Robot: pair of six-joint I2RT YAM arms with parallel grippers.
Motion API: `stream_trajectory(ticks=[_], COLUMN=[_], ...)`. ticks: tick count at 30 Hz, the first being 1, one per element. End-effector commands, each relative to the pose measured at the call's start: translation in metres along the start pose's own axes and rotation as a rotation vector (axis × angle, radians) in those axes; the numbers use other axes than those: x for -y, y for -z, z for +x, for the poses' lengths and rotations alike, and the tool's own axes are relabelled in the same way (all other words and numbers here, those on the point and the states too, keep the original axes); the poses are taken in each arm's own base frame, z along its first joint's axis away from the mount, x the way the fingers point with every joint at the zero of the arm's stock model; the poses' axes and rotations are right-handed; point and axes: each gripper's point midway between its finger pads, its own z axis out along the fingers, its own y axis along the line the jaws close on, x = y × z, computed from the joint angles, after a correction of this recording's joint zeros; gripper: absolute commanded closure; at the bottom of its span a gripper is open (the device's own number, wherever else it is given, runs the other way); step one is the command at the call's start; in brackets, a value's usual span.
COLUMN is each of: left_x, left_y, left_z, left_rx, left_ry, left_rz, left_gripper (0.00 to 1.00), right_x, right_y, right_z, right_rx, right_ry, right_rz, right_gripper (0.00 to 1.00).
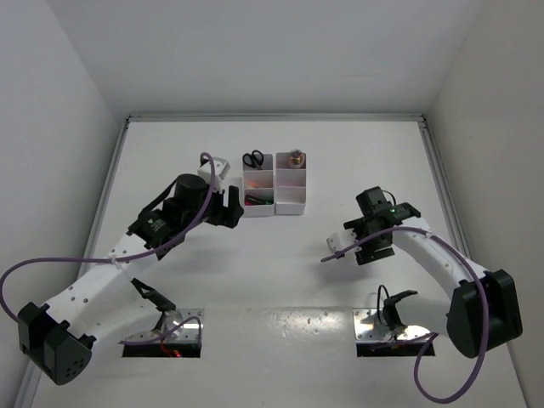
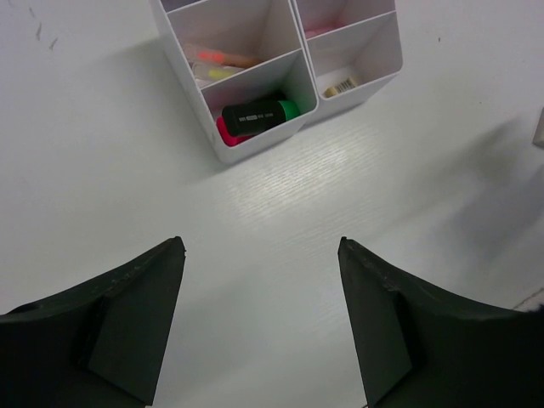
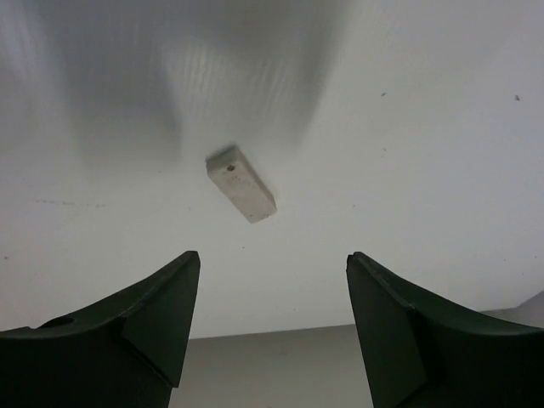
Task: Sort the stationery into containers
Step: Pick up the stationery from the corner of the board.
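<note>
Block (image 3: 241, 184) lies loose on the tabletop (image 1: 272, 280), flat, ahead of the right hand (image 3: 272, 255) and centred between its fingers, not touching them. Right hand is released and holds nothing. Left hand (image 2: 261, 246) is also spread wide and empty, hovering near the left box (image 2: 274, 134).

Step in hand, as I judge it: right hand takes the block and carries it to the right box (image 2: 374, 51).
- Block sits slantwise to the fingers, so turn the wrist until they close across its short width.
- It is low and flat. Come straight down until the tips almost meet the tabletop, or they will skid over it.
- Lift clear of the box wall and let go low inside a compartment.
- A like block (image 2: 340, 86) already lies in the near compartment of the right box, likely the right home.

Count:
- Boxes: two, side by side, three compartments each.
- Blocks: two, one loose, one boxed.
- Highlighters (image 2: 255, 115): two, left box, near compartment.
- Sticks (image 2: 217, 64): at least two, left box, middle; exact number unclear.
- Scissors (image 1: 253, 159): one pair, left box, far compartment.
- Pink piece (image 2: 321, 31): one, right box, middle, mostly hidden.
- Brownish item (image 1: 295, 157): one, right box, far; cannot tell what.
</note>
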Motion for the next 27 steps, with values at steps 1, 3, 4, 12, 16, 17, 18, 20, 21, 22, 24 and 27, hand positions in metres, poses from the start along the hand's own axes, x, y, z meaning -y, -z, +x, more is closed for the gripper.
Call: stream_trajectory(ticks=[1, 3, 4, 12, 16, 17, 18, 20, 21, 22, 24, 27], left_x=[0.003, 0.003, 0.003, 0.003, 0.003, 0.003, 0.003, 0.002, 0.002, 0.002, 0.002, 0.002], left_y=[0.006, 0.006, 0.006, 0.006, 0.006, 0.006, 0.006, 0.004, 0.003, 0.003, 0.003, 0.001], left_z=[-0.013, -0.013, -0.013, -0.013, -0.013, -0.013, -0.013, -0.011, -0.011, -0.011, -0.011, -0.009], left_rx=[0.054, 0.054, 0.054, 0.054, 0.054, 0.054, 0.054, 0.045, 0.045, 0.045, 0.045, 0.036], left_ry=[0.004, 0.004, 0.004, 0.004, 0.004, 0.004, 0.004, 0.004, 0.004, 0.004, 0.004, 0.004], left_rz=[0.023, 0.023, 0.023, 0.023, 0.023, 0.023, 0.023, 0.021, 0.021, 0.021, 0.021, 0.018], left_gripper=[0.21, 0.21, 0.21, 0.21, 0.21, 0.21, 0.21, 0.21, 0.21, 0.21, 0.21, 0.21], right_x=[-0.005, -0.013, -0.016, -0.015, -0.020, -0.021, -0.021, -0.022, -0.027, -0.025, -0.031, -0.036], right_y=[-0.003, -0.011, -0.016, -0.038, -0.052, -0.053, -0.056, -0.060, -0.064, -0.064, -0.070, -0.073], right_z=[0.014, 0.018, 0.020, 0.014, 0.012, 0.012, 0.012, 0.012, 0.012, 0.012, 0.012, 0.010], right_rx=[-0.055, -0.068, -0.068, -0.013, -0.003, -0.003, -0.003, -0.003, -0.002, -0.003, -0.002, 0.011], right_ry=[0.105, 0.108, 0.114, 0.112, 0.111, 0.111, 0.111, 0.111, 0.111, 0.111, 0.111, 0.110], right_rz=[-0.037, -0.076, -0.106, -0.119, -0.130, -0.130, -0.135, -0.137, -0.150, -0.140, -0.167, -0.202], right_gripper=[0.30, 0.33, 0.33, 0.35, 0.35, 0.35, 0.35, 0.36, 0.36, 0.37, 0.39, 0.69])
